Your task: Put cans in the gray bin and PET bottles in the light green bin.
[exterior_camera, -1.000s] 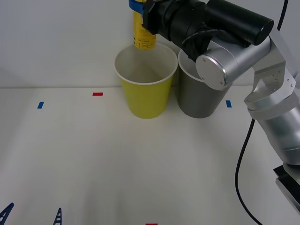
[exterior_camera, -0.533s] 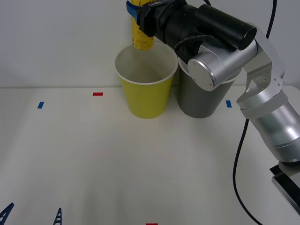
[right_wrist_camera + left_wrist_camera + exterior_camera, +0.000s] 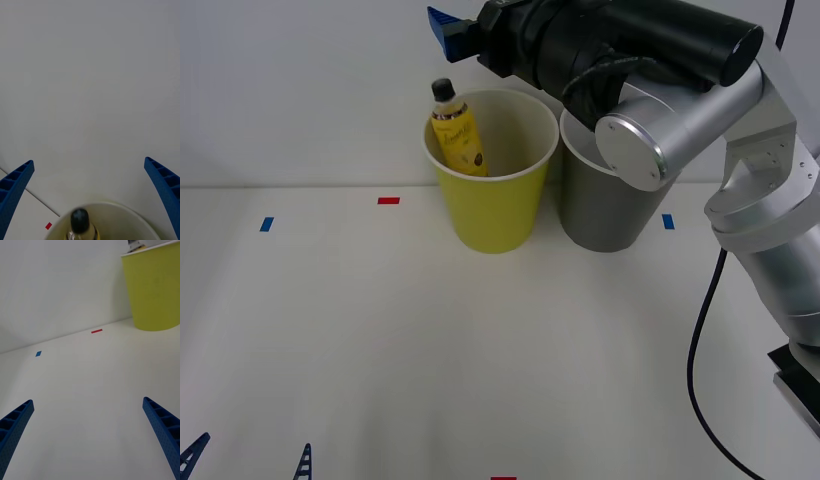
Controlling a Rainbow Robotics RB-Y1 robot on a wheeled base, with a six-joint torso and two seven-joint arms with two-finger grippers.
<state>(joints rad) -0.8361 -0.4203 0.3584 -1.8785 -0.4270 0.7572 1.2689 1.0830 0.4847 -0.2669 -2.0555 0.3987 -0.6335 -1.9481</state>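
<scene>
Front view shows you the right gripper [image 3: 455, 25] spread wide at upper centre, above the PET bottle [image 3: 457, 133] leaning inside the light green bin [image 3: 490, 205]; retract carelessly and your forearm could clip the gray bin [image 3: 605, 215].

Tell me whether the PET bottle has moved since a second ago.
Yes. The PET bottle has dropped from above the light green bin into it, leaning on the rim; the right claw is open above.

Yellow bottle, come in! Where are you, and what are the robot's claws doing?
Right gripper open above the light green bin. PET bottle inside that bin, leaning on its wall, cap up. Left gripper open, low over the table. Gray bin beside; nothing in the way.
</scene>
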